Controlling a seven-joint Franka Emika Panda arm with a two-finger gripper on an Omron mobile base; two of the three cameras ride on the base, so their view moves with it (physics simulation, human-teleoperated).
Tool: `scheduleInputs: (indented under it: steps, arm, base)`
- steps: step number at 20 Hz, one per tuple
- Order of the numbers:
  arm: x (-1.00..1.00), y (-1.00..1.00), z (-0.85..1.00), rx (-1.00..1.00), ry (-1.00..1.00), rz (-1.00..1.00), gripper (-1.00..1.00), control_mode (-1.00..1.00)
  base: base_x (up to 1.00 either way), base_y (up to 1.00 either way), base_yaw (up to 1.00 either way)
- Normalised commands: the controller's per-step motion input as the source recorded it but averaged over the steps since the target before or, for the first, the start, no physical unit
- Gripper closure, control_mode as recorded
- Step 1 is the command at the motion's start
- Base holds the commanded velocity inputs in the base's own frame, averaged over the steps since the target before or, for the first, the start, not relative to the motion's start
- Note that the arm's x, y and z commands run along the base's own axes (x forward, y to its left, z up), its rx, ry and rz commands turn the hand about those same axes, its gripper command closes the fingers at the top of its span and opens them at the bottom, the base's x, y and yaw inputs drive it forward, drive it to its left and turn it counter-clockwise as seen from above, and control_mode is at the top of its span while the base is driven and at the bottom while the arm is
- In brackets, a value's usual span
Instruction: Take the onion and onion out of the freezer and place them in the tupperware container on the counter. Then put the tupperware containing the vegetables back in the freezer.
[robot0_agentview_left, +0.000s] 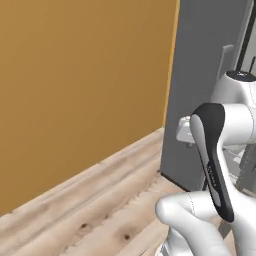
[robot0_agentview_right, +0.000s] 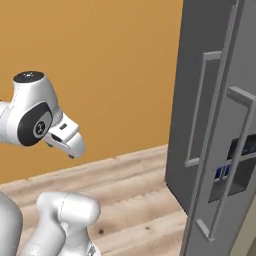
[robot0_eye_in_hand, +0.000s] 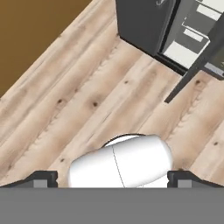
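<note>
The freezer (robot0_agentview_right: 220, 75) is a tall dark grey appliance that stands to the right, with long vertical bar handles (robot0_agentview_right: 198, 112). In the hand view its door (robot0_eye_in_hand: 192, 72) stands ajar, and pale shelves (robot0_eye_in_hand: 192, 37) show inside. My gripper (robot0_agentview_right: 70, 146) hangs in the air left of the freezer and points down at the floor. It is open: its fingertips (robot0_eye_in_hand: 41, 178) sit wide apart with nothing between them. From the left base camera the hand (robot0_agentview_left: 184, 131) sits in front of the freezer's side. The onions, the tupperware container and the counter are out of view.
An orange wall (robot0_agentview_left: 85, 85) runs along the left and back. Pale wood floor (robot0_eye_in_hand: 78, 100) spreads below the hand and up to the freezer's base. My own white arm (robot0_agentview_left: 215, 150) rises at the lower right of the left base view.
</note>
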Motion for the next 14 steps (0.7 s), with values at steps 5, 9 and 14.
scheduleInputs:
  steps: [5, 9, 14]
  arm:
    - [0.00, 0.00, 0.00, 0.00, 0.00, 0.00, -1.00, 1.00]
    - [0.00, 0.00, 0.00, 0.00, 0.00, 0.00, -1.00, 1.00]
    - [0.00, 0.00, 0.00, 0.00, 0.00, 0.00, -1.00, 1.00]
  base:
    - [0.95, 0.24, -0.47]
    - [0.71, 0.10, -0.57]
    - [0.57, 0.00, -0.59]
